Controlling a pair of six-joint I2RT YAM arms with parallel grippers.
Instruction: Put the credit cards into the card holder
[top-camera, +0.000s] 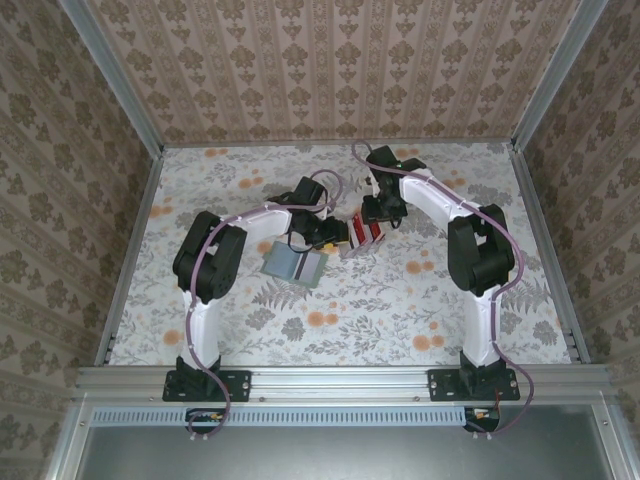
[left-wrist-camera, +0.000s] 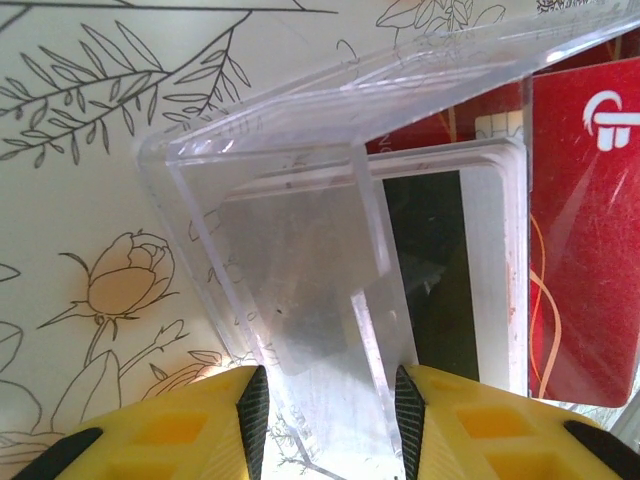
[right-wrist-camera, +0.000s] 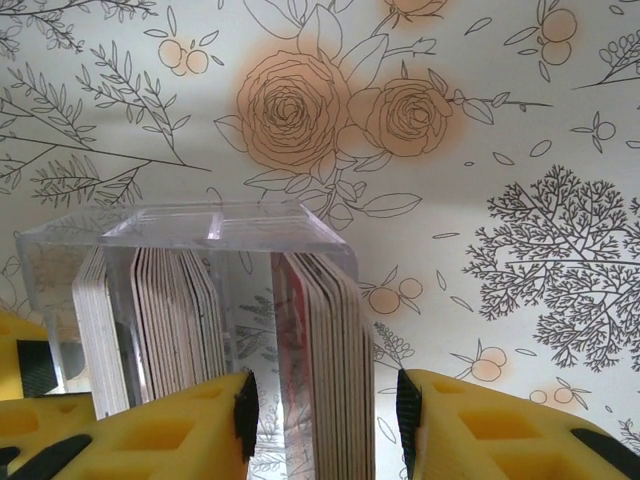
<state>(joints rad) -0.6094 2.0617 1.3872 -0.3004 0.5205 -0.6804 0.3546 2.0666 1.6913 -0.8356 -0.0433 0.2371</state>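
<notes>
Left claw (left-wrist-camera: 328, 405) is clamped on the clear box (left-wrist-camera: 300, 250), steadying it by my read. Right claw (right-wrist-camera: 322, 405) straddles a stack of cards (right-wrist-camera: 320, 350) standing in that box, with a gap beside one pad, so I can't tell if it's pinching. Holder (top-camera: 297, 265) lies flat on the table (top-camera: 380, 330) at 8 o'clock from the box, apart from both claws; by my read you've loaded nothing yet, so the whole transfer's left.

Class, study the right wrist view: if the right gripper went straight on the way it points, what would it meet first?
Probably the upright stack of cards in the clear box, standing between the right gripper's open fingers.
</notes>
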